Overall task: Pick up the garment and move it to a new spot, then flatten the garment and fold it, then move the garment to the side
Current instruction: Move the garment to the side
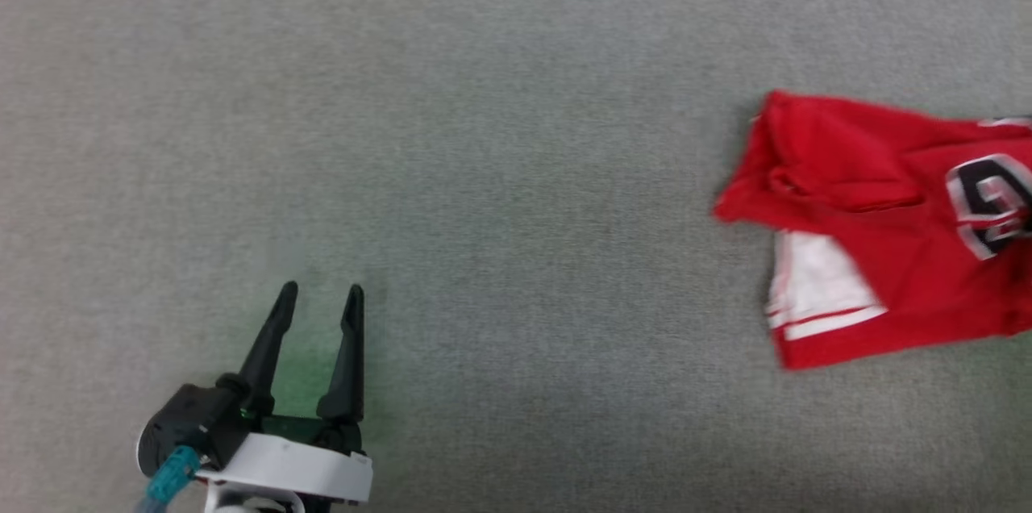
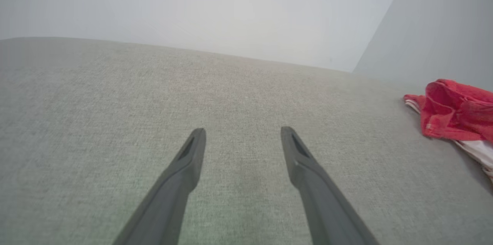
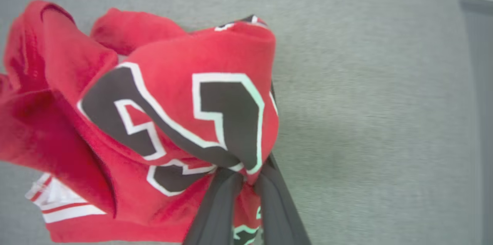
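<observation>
right wrist view: right end effector (image 3: 248, 173) clamped on garment (image 3: 173, 64).

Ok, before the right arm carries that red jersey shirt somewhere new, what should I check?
1. The right gripper is shut on the red jersey shirt with the black 23: ok.
2. The left gripper is open and apart from the shirt: ok.
3. Bare grey fabric surface free for a new spot: ok.
4. Shirt lifted wholly off the surface: cannot tell.
5. Shirt lying flat: not ok, it is bunched.
</observation>
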Motion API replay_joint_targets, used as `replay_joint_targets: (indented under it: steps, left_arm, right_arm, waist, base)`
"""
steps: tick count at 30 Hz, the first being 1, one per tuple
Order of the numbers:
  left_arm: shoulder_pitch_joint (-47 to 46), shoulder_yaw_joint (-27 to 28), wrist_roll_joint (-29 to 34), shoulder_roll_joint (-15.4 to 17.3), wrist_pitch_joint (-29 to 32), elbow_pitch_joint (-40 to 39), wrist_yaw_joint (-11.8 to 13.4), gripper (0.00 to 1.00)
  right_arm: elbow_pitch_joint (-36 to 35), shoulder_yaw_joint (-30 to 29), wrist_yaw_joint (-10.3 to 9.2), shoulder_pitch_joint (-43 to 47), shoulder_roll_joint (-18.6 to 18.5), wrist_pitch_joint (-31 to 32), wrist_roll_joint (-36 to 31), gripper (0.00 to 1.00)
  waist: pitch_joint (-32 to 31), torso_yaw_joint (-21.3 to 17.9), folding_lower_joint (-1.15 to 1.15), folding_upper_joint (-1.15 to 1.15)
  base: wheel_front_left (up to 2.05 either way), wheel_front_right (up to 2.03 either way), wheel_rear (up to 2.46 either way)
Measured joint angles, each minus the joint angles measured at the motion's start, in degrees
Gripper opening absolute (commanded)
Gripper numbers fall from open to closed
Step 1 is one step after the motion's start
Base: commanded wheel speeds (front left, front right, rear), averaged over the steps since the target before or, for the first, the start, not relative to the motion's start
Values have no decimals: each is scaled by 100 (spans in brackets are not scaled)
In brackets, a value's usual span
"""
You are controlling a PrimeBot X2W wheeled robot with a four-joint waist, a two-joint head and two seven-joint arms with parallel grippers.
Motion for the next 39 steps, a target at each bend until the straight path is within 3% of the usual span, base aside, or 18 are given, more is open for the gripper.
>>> replay_joint_targets:
  steps: [10,18,22,25,26,28,37,38,39]
  left_arm:
    - [-136,-10,7,215,-1,-116,-9,100]
    - [-171,91,13,475,-1,-294,-22,100]
    - [-212,155,18,509,-1,-442,-3,100]
    - [-211,209,24,521,-1,-549,15,100]
    - [-209,225,24,517,-1,-582,35,100]
    - [-185,271,24,510,-1,-657,58,100]
    - [-150,250,70,497,-1,-682,82,100]
    - [-157,232,75,485,-1,-670,82,100]
    - [-176,216,87,472,-1,-657,81,100]
  right_arm:
    - [415,-708,-1,-357,-573,-315,-301,0]
    - [1365,-597,0,-1005,-737,-1165,-1358,0]
    - [2013,-649,-3,-1308,-578,-1553,-1656,0]
    - [2149,-246,0,-1422,-767,-1968,-2402,0]
    - [2250,-376,-2,-1562,-659,-2080,-2341,0]
    - [2368,-93,1,-1625,-644,-2134,-2673,0]
    - [3070,-204,0,-1834,-564,-2476,-2839,0]
    - [3134,-235,0,-1861,-564,-2530,-2840,41]
    - [3179,-247,0,-1882,-560,-2575,-2852,99]
  waist:
    - [288,-295,0,0]
    - [576,-334,0,0]
    - [731,-289,0,0]
    - [812,-236,0,0]
    - [831,-223,0,0]
    - [854,-222,0,0]
    - [793,-278,0,0]
    - [783,-273,0,0]
    - [767,-267,0,0]
  base:
    - [0,0,0]
    - [0,0,0]
    - [0,0,0]
    - [0,0,0]
    - [0,0,0]
    - [0,0,0]
    - [0,0,0]
    - [0,0,0]
    - [0,0,0]
